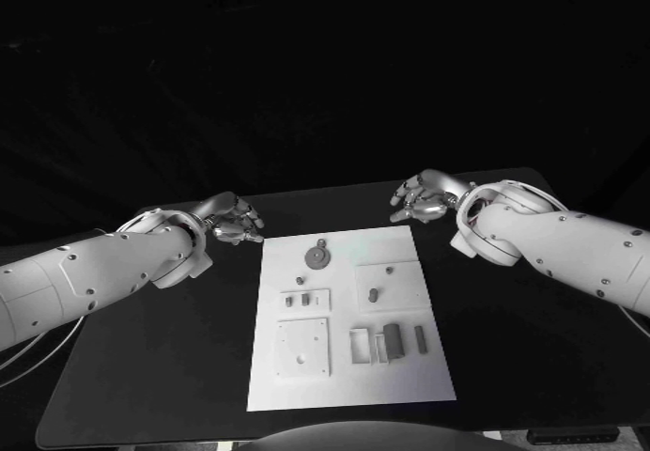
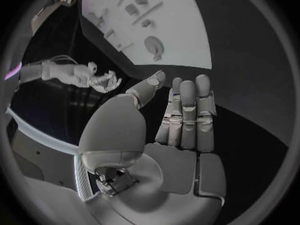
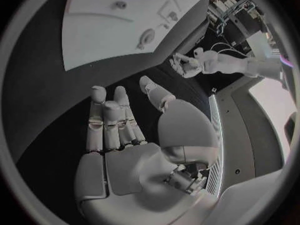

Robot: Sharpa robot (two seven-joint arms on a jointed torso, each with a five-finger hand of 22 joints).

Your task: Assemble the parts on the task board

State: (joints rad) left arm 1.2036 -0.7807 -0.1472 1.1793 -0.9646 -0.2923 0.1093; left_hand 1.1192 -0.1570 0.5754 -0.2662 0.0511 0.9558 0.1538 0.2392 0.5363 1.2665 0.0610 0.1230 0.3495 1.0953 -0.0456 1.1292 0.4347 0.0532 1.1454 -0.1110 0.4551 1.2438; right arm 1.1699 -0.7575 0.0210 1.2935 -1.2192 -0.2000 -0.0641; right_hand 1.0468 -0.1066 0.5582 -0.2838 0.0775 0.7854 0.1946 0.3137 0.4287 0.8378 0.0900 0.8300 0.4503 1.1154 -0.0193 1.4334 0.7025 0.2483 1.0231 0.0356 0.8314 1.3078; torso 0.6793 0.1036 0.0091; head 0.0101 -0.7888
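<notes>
Board [image 1: 349,319], a white plate, lies lengthwise in the middle of the black table [image 1: 162,338]; both hands hang over bare table beyond its far corners, well apart from each other; the left hand [image 1: 233,220] sits just off the far left corner, the right hand [image 1: 424,199] just past the far right corner; neither touches the board or any part. From the left wrist, the palm faces down and inward with fingers [image 2: 187,115] bent and side by side, thumb apart, nothing in them; the right wrist shows the same, fingers [image 3: 111,119] partly curled, thumb off to one side, holding nothing. On the board, a round disc [image 1: 317,257] lies near the far edge; a small peg [image 1: 298,279] stands to its near left; two more pegs [image 1: 373,295] stand on a raised square to the right; a small plate with two short blocks [image 1: 305,300] lies at mid-left; a larger square plate [image 1: 303,347] sits at the near left; a frame [image 1: 362,345], a dark block [image 1: 393,340] and a thin bar [image 1: 422,339] lie side by side at the near right.
</notes>
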